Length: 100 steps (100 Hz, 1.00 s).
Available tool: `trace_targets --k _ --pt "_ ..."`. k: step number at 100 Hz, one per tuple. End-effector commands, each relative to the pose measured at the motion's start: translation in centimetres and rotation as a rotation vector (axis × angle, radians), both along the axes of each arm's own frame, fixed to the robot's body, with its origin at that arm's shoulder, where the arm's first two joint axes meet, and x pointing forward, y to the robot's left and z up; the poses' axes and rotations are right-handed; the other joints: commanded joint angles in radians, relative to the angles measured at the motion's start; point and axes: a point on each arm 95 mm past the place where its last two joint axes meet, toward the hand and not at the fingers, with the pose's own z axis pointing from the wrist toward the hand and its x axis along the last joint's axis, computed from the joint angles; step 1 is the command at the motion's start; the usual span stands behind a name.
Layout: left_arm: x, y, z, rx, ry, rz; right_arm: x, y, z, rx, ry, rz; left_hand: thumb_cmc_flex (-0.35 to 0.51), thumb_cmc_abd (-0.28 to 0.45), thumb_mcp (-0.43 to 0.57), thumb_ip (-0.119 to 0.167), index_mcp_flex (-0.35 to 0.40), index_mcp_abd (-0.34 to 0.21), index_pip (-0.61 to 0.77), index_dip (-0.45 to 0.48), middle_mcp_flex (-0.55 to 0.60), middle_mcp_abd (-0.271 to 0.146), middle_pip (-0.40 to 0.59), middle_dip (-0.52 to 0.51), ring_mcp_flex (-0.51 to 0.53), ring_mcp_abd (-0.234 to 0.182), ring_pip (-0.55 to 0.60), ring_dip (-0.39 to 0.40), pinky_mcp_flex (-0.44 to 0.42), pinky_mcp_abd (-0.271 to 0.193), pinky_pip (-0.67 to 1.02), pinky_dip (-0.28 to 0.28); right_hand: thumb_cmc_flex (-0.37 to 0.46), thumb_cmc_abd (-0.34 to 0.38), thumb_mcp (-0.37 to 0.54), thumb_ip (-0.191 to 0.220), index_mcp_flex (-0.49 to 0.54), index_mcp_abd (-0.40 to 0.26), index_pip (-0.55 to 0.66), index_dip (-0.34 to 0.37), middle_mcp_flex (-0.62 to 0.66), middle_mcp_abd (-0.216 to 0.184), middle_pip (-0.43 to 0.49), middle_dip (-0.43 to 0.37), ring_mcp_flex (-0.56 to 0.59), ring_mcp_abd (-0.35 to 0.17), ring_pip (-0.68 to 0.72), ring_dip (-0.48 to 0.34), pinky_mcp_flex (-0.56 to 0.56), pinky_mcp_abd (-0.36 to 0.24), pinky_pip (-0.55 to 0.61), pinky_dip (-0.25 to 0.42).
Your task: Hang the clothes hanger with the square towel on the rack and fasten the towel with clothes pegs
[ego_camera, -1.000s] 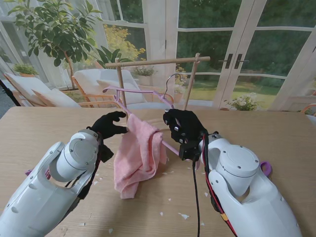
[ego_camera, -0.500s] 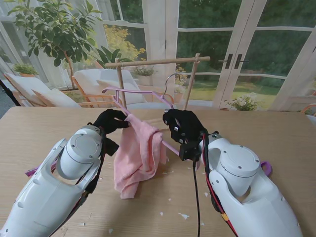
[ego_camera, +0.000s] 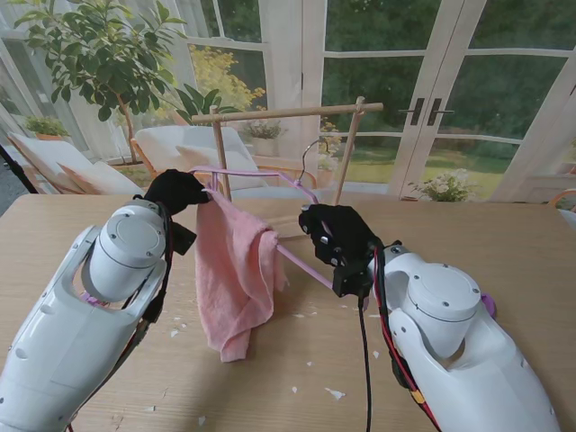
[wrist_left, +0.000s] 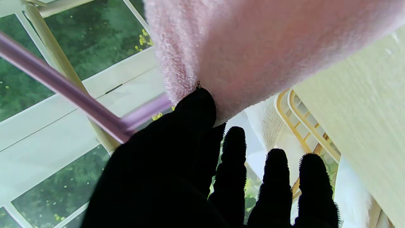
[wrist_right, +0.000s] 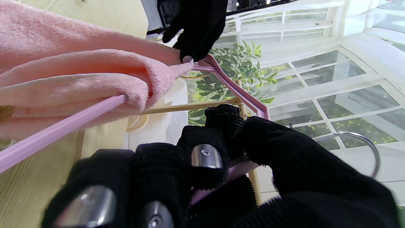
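- Currently the black-gloved right hand grips the pink plastic clothes hanger mid-frame; the black-gloved left hand is at its far end.
- Risk: the draped pink square towel slides off if tilted.

A light wooden table carries the wooden rack and scattered white flecks.

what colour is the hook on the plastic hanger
Silver metal hook, unlike the lilac plastic hanger; clearest in the right wrist view.
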Motion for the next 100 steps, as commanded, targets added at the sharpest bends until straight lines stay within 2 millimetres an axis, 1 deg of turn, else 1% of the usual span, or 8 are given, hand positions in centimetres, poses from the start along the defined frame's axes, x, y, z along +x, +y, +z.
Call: trace_targets --k 1,8,18,24,35,55,72,100 --pt "0.4 0.2 0.6 0.026 0.001 -0.007 -0.5 0.2 0.1 0.004 0.003 0.019 0.002 0.004 0.008 0.001 0.031 0.030 0.043 0.000 -0.002 0.014 0.022 0.016 -0.014 -0.002 0.014 -0.003 -0.011 0.001 -0.005 0.022 0.033 0.050 0.008 0.069 0.043 0.098 0.019 0.022 0.067 0.053 0.141 0.008 0.016 0.006 0.154 0.043 0.009 -0.109 0.175 1.069" --pt "0.5 0.3 0.4 0.060 0.038 -0.025 -0.5 0.1 0.2 0.005 0.002 0.022 -0.028 -0.005 0.011 0.000 -0.011 0.027 0.036 -0.011 -0.020 0.012 0.011 0.013 -0.027 -0.008 0.004 -0.008 -0.012 -0.005 -0.017 0.021 0.033 0.053 0.005 0.070 0.043 0.099 0.019 0.023 0.067 0.053 0.141 0.008 0.016 0.006 0.154 0.043 0.009 -0.111 0.175 1.069" --pt "0.4 0.5 0.0 0.102 0.089 -0.048 -0.5 0.0 0.3 0.002 -0.001 0.020 -0.147 -0.004 0.089 -0.004 -0.171 0.023 -0.113 -0.013 -0.092 0.008 -0.019 0.003 -0.033 -0.016 -0.052 -0.014 -0.012 -0.016 -0.080 0.031 0.035 0.053 0.002 0.071 0.043 0.099 0.018 0.023 0.067 0.053 0.141 0.008 0.016 0.005 0.154 0.043 0.009 -0.113 0.175 1.068" --pt "0.3 0.7 -0.2 0.127 0.102 -0.061 -0.4 -0.1 0.4 0.000 -0.003 0.017 -0.257 0.035 0.189 0.043 -0.254 0.029 -0.213 -0.038 -0.116 0.021 -0.049 -0.014 -0.036 -0.020 -0.082 -0.011 -0.013 -0.018 -0.104 0.046 0.035 0.053 0.002 0.072 0.043 0.098 0.018 0.024 0.067 0.053 0.141 0.008 0.016 0.005 0.154 0.043 0.009 -0.113 0.175 1.068" --pt "0.0 1.1 -0.1 0.155 0.122 -0.079 -0.3 -0.4 0.5 -0.002 -0.005 0.005 -0.287 0.041 0.184 0.048 -0.366 0.021 -0.308 -0.096 -0.138 0.019 -0.095 -0.047 -0.041 -0.022 -0.126 -0.027 -0.019 -0.020 -0.145 0.045 0.036 0.053 0.001 0.074 0.043 0.099 0.017 0.024 0.067 0.053 0.141 0.008 0.016 0.005 0.154 0.043 0.009 -0.114 0.175 1.067" --pt "-1.0 2.4 1.2 0.236 0.088 -0.098 0.0 -1.1 0.4 -0.014 0.001 -0.017 -0.293 0.045 0.167 0.049 -0.468 0.022 -0.359 -0.125 -0.168 0.016 -0.122 -0.067 -0.047 -0.030 -0.161 -0.038 -0.024 -0.023 -0.180 0.047 0.037 0.053 -0.002 0.075 0.043 0.099 0.017 0.025 0.067 0.053 0.141 0.008 0.016 0.005 0.154 0.043 0.009 -0.115 0.175 1.067" --pt "-2.0 2.8 3.0 0.294 -0.006 -0.175 0.0 -1.4 0.4 -0.033 0.006 -0.004 -0.302 0.005 0.193 0.046 -0.531 -0.035 -0.441 -0.188 -0.207 -0.028 -0.173 -0.121 -0.051 -0.057 -0.252 -0.100 -0.016 -0.060 -0.291 0.005 0.039 0.055 -0.005 0.077 0.043 0.100 0.016 0.025 0.067 0.053 0.141 0.008 0.016 0.003 0.153 0.043 0.009 -0.117 0.175 1.067" --pt "-3.2 0.6 5.1 0.252 -0.132 -0.403 -0.2 -0.8 0.5 -0.070 0.005 0.060 -0.346 -0.045 0.232 0.040 -0.609 -0.101 -0.514 -0.232 -0.224 -0.090 -0.277 -0.191 -0.048 -0.095 -0.324 -0.163 0.011 -0.101 -0.389 -0.075 0.041 0.059 -0.013 0.082 0.039 0.100 0.013 0.027 0.064 0.052 0.140 0.009 0.016 -0.002 0.152 0.042 0.011 -0.128 0.175 1.063"
